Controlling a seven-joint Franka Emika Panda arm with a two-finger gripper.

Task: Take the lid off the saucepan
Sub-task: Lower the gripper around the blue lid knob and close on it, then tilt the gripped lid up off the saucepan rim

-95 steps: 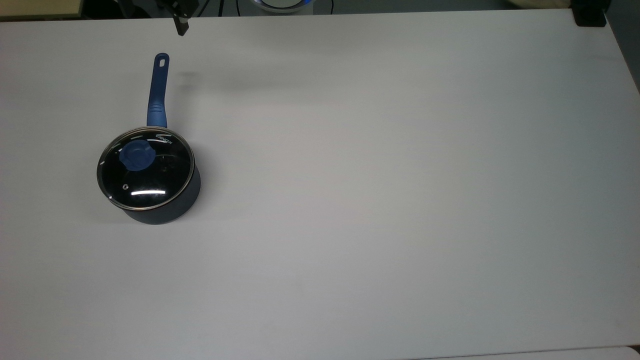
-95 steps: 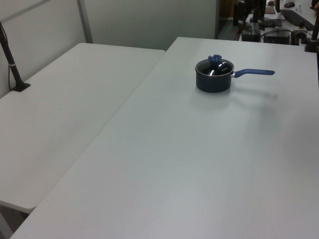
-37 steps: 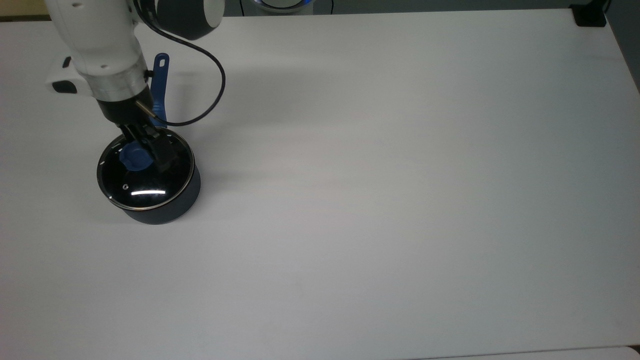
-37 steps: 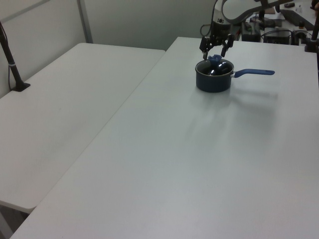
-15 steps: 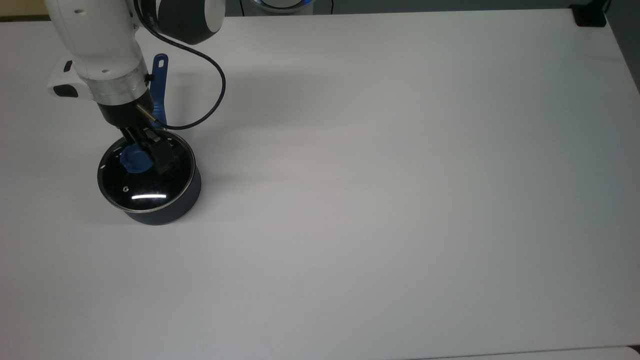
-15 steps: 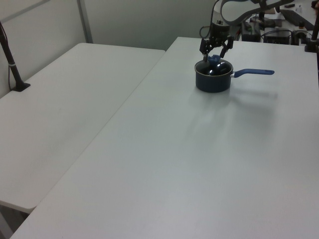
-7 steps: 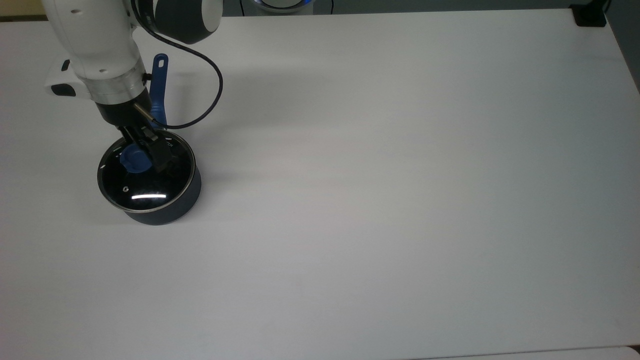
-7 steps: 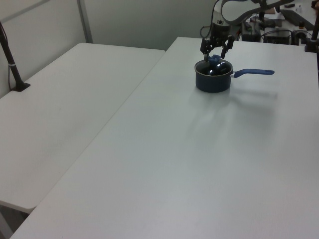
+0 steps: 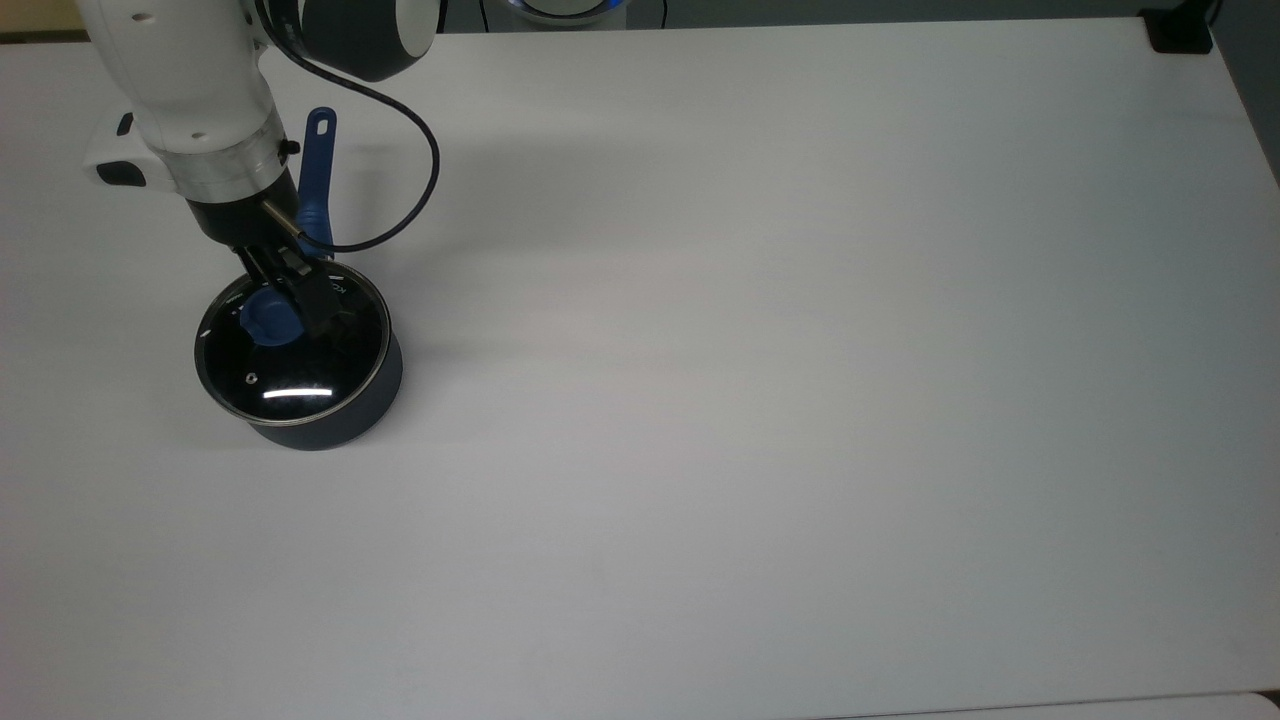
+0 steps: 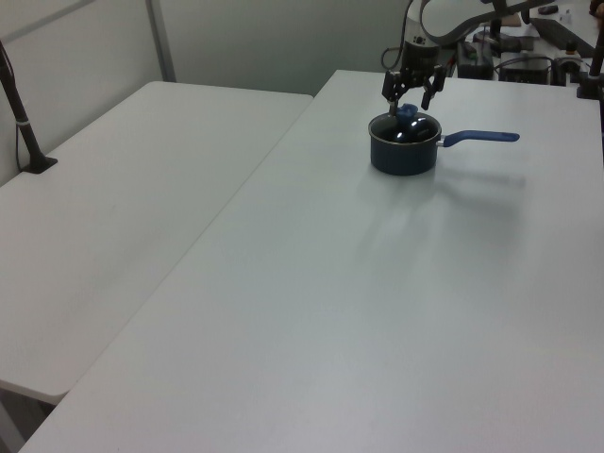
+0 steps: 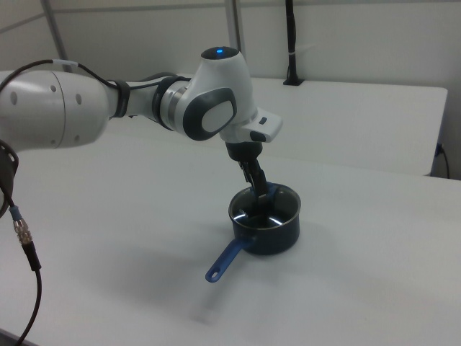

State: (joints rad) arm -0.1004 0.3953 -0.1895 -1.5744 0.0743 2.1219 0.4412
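Note:
The saucepan (image 9: 330,425) is a small dark pot on the white table (image 9: 800,350) at the top view's left, its blue handle (image 9: 318,170) pointing to the far edge. The glass lid (image 9: 290,372) rests on its rim, blue knob (image 9: 265,320) on top. My gripper (image 9: 285,292) hangs just over the knob, one black finger (image 9: 318,305) beside the knob's right side. In the left view the gripper (image 10: 409,97) stands open, a finger on either side above the knob (image 10: 407,111). The right view shows the gripper (image 11: 258,186) above the saucepan (image 11: 277,234).
A black cable (image 9: 420,180) loops from my wrist over the table beside the handle. A second white table (image 10: 123,208) adjoins at the left view's left. A dark clamp (image 9: 1180,35) sits at the top view's far right corner.
Over the last second my gripper has hardly moved, and still hangs just over the knob. The lid and saucepan have stayed in place.

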